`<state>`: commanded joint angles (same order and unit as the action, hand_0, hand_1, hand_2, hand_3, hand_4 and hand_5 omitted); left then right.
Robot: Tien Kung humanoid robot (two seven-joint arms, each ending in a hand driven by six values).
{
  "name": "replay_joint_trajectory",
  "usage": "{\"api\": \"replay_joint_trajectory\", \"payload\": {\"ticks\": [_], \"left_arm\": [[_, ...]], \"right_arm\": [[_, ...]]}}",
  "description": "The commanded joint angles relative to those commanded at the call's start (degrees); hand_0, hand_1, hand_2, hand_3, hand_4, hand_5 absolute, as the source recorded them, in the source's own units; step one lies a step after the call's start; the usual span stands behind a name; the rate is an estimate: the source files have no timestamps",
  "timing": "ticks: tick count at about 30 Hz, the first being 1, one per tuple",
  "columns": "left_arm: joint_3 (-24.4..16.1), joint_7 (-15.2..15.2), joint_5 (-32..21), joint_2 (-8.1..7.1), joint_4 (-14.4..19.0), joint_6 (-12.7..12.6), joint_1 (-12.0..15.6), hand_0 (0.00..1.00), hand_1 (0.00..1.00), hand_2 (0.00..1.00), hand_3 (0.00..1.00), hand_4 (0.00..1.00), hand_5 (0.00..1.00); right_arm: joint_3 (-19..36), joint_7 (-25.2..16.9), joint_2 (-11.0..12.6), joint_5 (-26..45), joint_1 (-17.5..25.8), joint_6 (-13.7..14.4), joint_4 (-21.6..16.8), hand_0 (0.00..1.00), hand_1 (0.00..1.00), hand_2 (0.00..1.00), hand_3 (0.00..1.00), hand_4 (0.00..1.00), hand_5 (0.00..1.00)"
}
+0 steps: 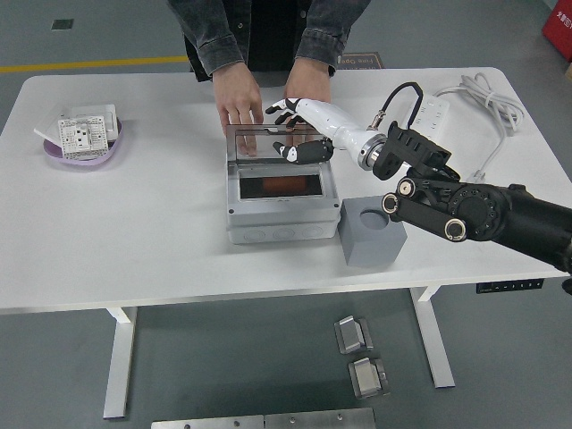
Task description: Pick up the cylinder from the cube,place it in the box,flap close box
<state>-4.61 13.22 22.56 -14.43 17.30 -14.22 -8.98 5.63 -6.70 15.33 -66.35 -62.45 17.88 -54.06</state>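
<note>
The grey box (279,222) stands mid-table, and an orange-red cylinder (279,185) lies inside it. Its clear lid (268,147) is hinged at the back and stands nearly upright behind the opening. My right hand (295,132), white with black fingertips, lies over the lid's upper right edge. Its fingers are spread behind the lid and its thumb is in front. The grey cube (371,232), with an empty round hole on top, sits right of the box. A person's hands (238,105) rest on the table just behind the lid.
At the far left a purple plate (82,143) holds a white socket. A white power strip and cable (469,94) lie at the back right. My right forearm (474,210) reaches above the cube.
</note>
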Motion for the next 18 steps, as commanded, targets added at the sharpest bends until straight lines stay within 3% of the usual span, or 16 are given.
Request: {"api": "replay_joint_trajectory", "payload": {"ticks": [7,18], "left_arm": [[-0.43,0.0,0.06,0.03,-0.02,-0.03,0.33,0.613,0.577,0.571,0.661,0.708,0.263],[-0.98,-0.01,0.16,0.22,0.0,-0.06,0.66,0.613,0.576,0.572,0.661,0.708,0.262]], "right_arm": [[1.94,2.05,2.0,-4.97,1.91,0.75,-5.82,0.768,0.693,0.739,0.828,0.627,0.27],[4.02,3.85,4.05,-8.0,5.42,1.1,-11.71,0.751,0.687,0.742,0.835,0.64,0.299]]}}
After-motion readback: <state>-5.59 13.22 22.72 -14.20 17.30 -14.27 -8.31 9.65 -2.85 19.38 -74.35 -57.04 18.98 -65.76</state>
